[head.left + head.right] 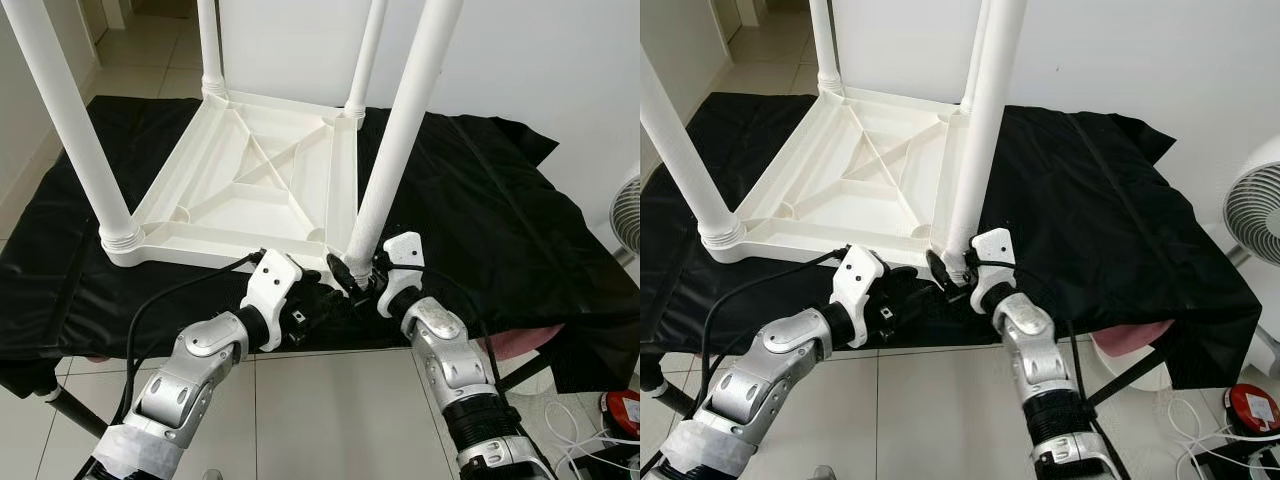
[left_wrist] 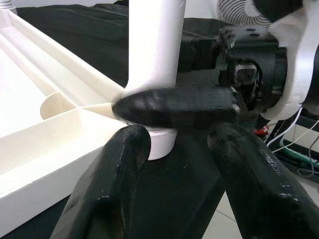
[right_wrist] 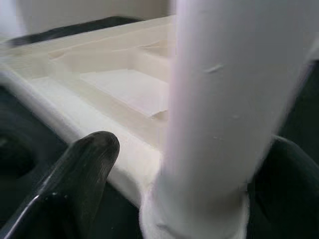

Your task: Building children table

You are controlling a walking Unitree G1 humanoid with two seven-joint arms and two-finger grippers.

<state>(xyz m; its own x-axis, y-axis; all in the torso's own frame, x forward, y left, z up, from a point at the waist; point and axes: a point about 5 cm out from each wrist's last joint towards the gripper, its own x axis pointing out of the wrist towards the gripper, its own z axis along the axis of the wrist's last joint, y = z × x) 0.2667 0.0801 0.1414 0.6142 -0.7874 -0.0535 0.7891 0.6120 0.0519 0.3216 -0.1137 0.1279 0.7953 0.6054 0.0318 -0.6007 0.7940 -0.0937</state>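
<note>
A white plastic children's table lies upside down on a black cloth, its legs pointing up. My right gripper is at the base of the near right leg, where the leg meets the tabletop corner. Its black fingers straddle the leg but don't grip it. One of them crosses the leg's collar in the left wrist view. My left gripper sits just beside it at the table's front edge. Its fingers are spread open at the leg's base.
The other legs stand at the remaining corners. A white fan stands at the right, with a red device and cables on the tiled floor below. Something pink shows under the cloth's front right edge.
</note>
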